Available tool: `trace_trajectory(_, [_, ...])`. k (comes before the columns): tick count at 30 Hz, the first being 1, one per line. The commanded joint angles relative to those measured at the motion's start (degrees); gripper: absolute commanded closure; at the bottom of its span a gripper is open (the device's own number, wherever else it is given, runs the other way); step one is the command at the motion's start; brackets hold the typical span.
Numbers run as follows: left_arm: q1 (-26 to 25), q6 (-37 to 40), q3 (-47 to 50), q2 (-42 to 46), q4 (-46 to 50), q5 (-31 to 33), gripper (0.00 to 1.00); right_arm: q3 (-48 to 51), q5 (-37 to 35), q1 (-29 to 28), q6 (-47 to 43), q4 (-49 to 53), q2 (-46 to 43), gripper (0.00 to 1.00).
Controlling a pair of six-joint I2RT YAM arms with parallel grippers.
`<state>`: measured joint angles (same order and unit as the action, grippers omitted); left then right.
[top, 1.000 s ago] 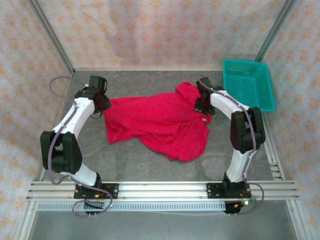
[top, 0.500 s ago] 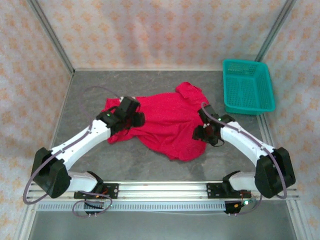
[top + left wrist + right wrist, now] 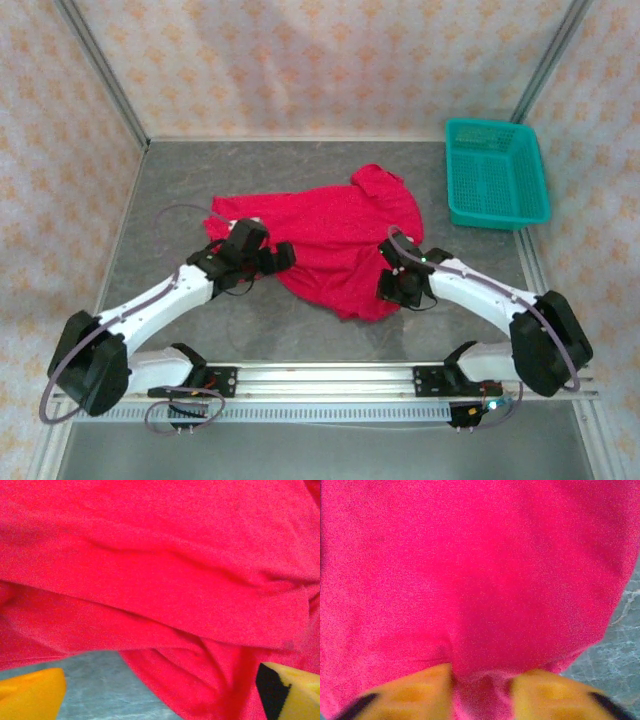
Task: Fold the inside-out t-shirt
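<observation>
The inside-out t-shirt (image 3: 335, 225) lies crumpled in a red heap in the middle of the grey table (image 3: 170, 180). My left gripper (image 3: 277, 258) stands open at the heap's near left edge. In the left wrist view its yellow fingertips (image 3: 31, 696) stand far apart, and my left gripper (image 3: 160, 697) has a loose fold of the t-shirt (image 3: 165, 570) and bare table between them. My right gripper (image 3: 396, 286) is at the near right edge, shut on a pinch of cloth. In the right wrist view my right gripper (image 3: 482, 695) squeezes a ridge of the t-shirt (image 3: 480, 580) between its pads (image 3: 415, 692).
A teal plastic basket (image 3: 500, 220) stands at the far right corner. Patterned walls close in the back and sides. An aluminium rail (image 3: 320, 378) runs along the near edge by the arm bases. Bare table lies left of the shirt and in front of it.
Both arms came from the shirt's left and right ends to its near edge. The left gripper opened wide. The right gripper opened, then closed on cloth. The shirt lies much as it did before.
</observation>
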<state>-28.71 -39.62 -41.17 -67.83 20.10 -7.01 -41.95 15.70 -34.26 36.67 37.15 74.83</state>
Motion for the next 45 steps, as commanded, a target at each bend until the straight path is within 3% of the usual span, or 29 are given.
trace_trajectory(1, [2.3, -0.3, 3.3, 5.0, -2.7, 1.3, 0.0, -6.0, -2.5, -0.3, -0.4, -1.6, 1.9, 1.0])
trace_trajectory(4, [0.6, 2.0, 4.0, 8.6, -6.1, -0.3, 0.03, -11.0, -4.2, 0.0, -2.0, 0.1, 3.0, 1.0])
trace_trajectory(7, [-4.8, 4.2, 4.1, 8.3, -14.0, -5.1, 0.22, -15.8, -5.2, 1.5, -4.1, 2.0, 5.3, 1.0])
trace_trajectory(9, [-9.9, 6.8, 2.3, 5.1, -16.7, -6.2, 0.29, -18.0, -5.5, 3.2, -5.5, 2.2, 7.4, 1.0])
trace_trajectory(12, [-16.8, 11.9, -2.6, -1.9, -15.4, -4.6, 0.31, -20.1, -3.7, 6.2, -7.0, 1.9, 11.2, 1.0])
trace_trajectory(17, [-22.3, 13.1, -9.2, -14.5, -14.9, -3.3, 0.4, -22.6, -2.4, 8.0, -8.2, 1.3, 15.4, 1.0])
trace_trajectory(23, [-22.6, 11.7, -10.8, -23.7, -19.8, -2.3, 0.37, -24.0, -1.7, 8.9, -8.5, 1.0, 17.2, 1.0])
trace_trajectory(27, [-22.5, 13.1, -13.7, -28.3, -18.2, -0.5, 0.3, -24.8, -1.2, 9.7, -9.0, 1.3, 17.9, 1.0])
trace_trajectory(30, [-22.2, 14.2, -15.6, -31.4, -17.2, 2.0, 0.31, -25.5, -0.7, 10.1, -9.3, 1.5, 18.5, 1.0])
trace_trajectory(31, [-21.8, 14.2, -16.1, -32.1, -16.8, 2.2, 0.35, -25.6, -0.6, 10.2, -9.4, 1.5, 18.6, 1.0])
trace_trajectory(33, [-20.3, 14.3, -17.3, -33.4, -15.6, 0.3, 0.71, -25.9, -0.5, 10.4, -9.5, 1.6, 18.8, 1.0])
trace_trajectory(35, [-18.8, 14.6, -18.4, -33.0, -13.5, -2.0, 1.0, -26.3, -0.2, 11.0, -9.9, 1.8, 19.2, 1.0])
trace_trajectory(43, [-14.4, 16.1, -17.3, -18.7, -6.1, -0.9, 1.0, -33.5, -1.9, 14.7, -14.4, 4.9, 27.7, 1.0])
trace_trajectory(45, [-13.2, 15.8, -16.4, -17.5, -7.2, -1.1, 1.0, -37.7, -2.9, 14.8, -15.5, 7.7, 31.8, 0.95])
